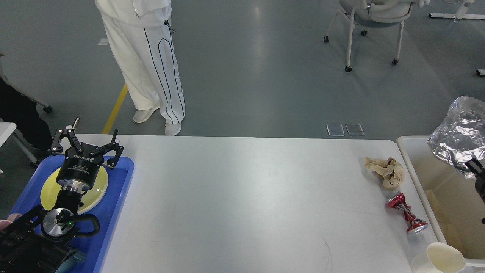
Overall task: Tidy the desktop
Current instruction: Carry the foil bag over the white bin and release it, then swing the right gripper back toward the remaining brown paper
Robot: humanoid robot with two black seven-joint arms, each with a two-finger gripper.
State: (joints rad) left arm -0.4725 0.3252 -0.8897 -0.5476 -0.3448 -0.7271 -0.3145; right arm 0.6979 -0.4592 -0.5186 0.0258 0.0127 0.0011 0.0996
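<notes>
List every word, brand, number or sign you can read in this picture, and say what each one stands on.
"ROBOTIQ": white letters, seen upside down, on the black body of the left gripper.
Smaller white print just below it on the same body: too small to read.
Crushed red can: no lettering can be made out.

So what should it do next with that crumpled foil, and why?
Probably let go. The foil hangs over the bin, gripped at its lower edge by the right hand, which is barely in view. Dropped there, it should fall inside. The paper wad and crushed can still lie on the desktop.
</notes>
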